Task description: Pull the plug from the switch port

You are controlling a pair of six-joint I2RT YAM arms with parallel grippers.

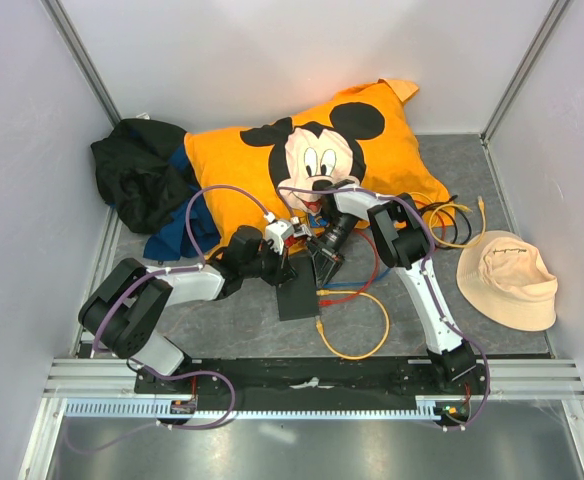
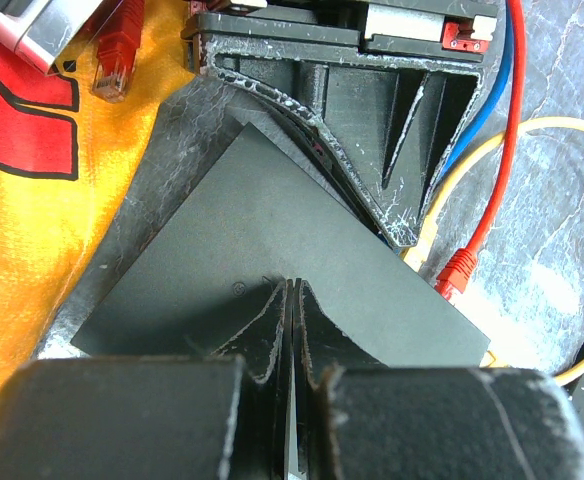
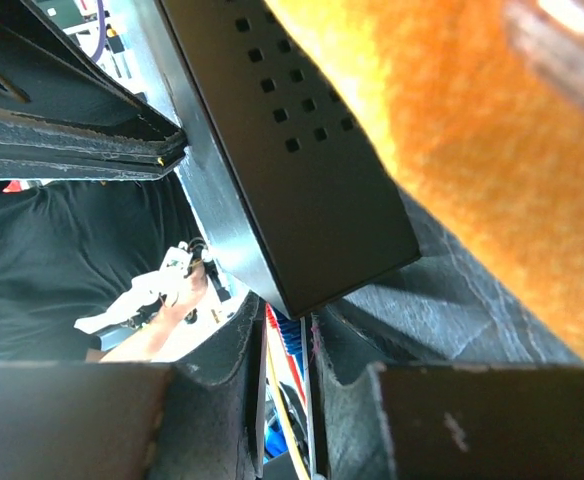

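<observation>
The switch (image 1: 297, 295) is a flat dark box on the grey mat, in front of the pillow. My left gripper (image 1: 284, 268) is shut, and its tips (image 2: 292, 283) press down on the switch's top (image 2: 272, 230). My right gripper (image 1: 327, 265) reaches the switch's right edge, where the cables meet it. In the right wrist view the switch's vented end (image 3: 312, 170) lies just beyond my right gripper (image 3: 287, 325). Its jaws stand a narrow way apart, with a blue ribbed plug (image 3: 294, 332) and yellow and red cable showing in the gap. Whether the pads press that plug is unclear.
An orange Mickey Mouse pillow (image 1: 372, 150) lies behind the switch, a black heap of cloth (image 1: 137, 175) at back left, a beige hat (image 1: 507, 280) at right. A yellow cable loop (image 1: 377, 330) trails in front. One loose red plug (image 2: 459, 270) lies beside the switch, another (image 2: 117, 55) on the pillow.
</observation>
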